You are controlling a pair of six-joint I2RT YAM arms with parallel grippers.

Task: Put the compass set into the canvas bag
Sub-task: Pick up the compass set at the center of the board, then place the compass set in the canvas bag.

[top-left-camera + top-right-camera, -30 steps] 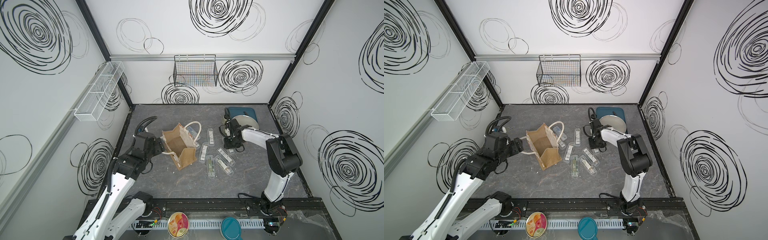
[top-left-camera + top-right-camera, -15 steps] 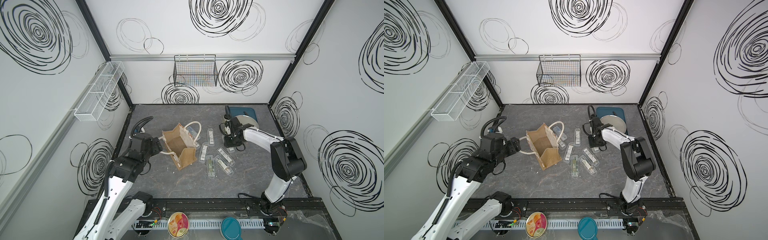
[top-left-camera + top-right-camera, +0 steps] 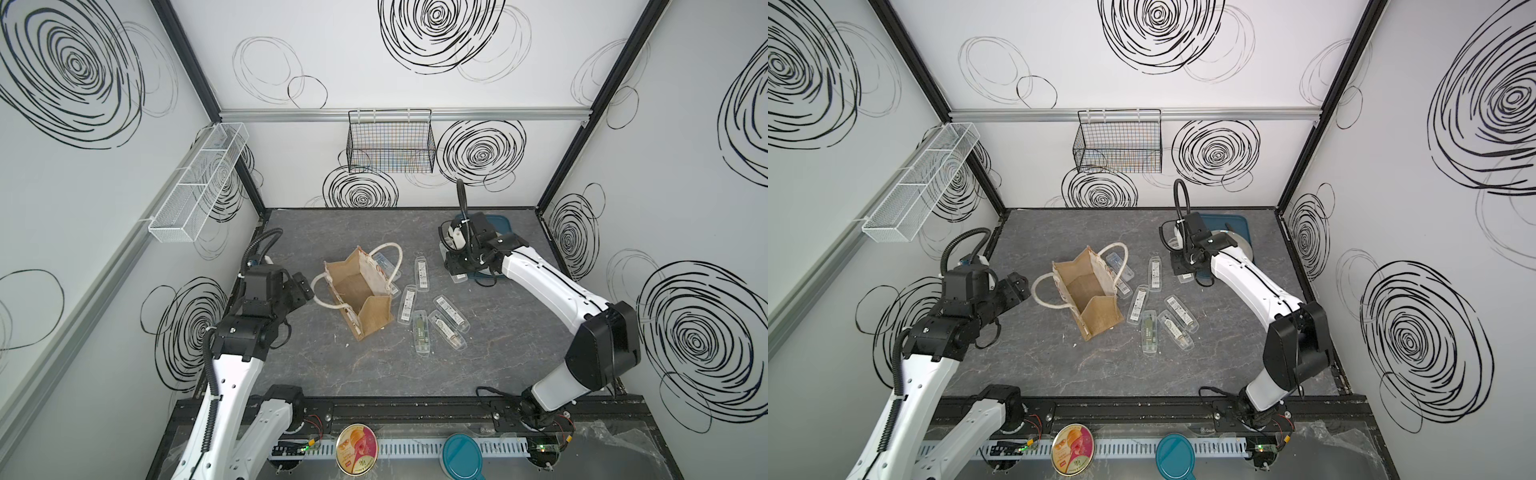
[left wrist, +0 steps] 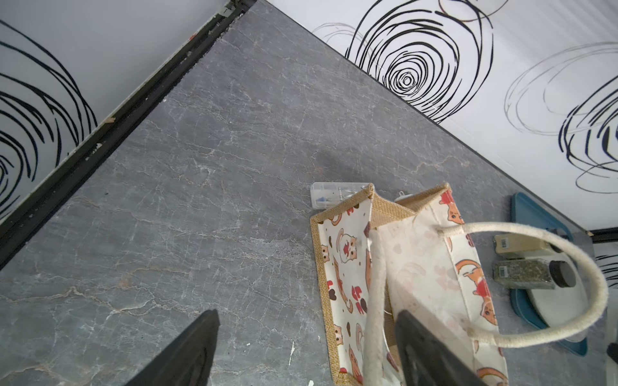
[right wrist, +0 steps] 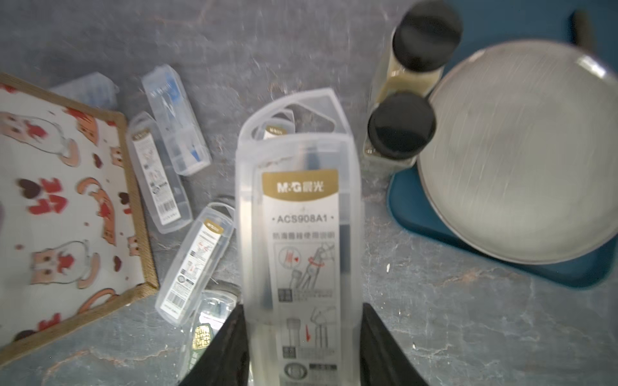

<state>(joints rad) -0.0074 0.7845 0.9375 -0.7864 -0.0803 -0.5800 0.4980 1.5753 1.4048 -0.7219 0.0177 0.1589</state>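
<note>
The canvas bag [image 3: 359, 299] [image 3: 1090, 297] stands open-mouthed in the middle of the table, tan burlap with cream printed panels. My left gripper [image 3: 305, 289] [image 3: 1019, 286] is open beside its near rope handle [image 4: 374, 300]. In the left wrist view that rope runs between the spread fingers [image 4: 414, 347] of the gripper [image 4: 306, 337]. My right gripper [image 5: 302, 334] [image 3: 455, 266] is shut on a clear plastic compass set case [image 5: 299, 217] [image 3: 1185, 277] beside the blue tray. Several more compass set cases [image 3: 422, 332] lie right of the bag.
A blue tray [image 3: 498, 220] with a steel plate [image 5: 515, 150] sits at the back right, two black-capped jars [image 5: 401, 130] against it. A black wire basket [image 3: 390, 141] hangs on the back wall and a white mesh shelf [image 3: 199, 183] on the left wall.
My left jaws have spread a little wider at the bag's handle. The right arm's elbow has swung out toward the right wall, its gripper still holding the case.
</note>
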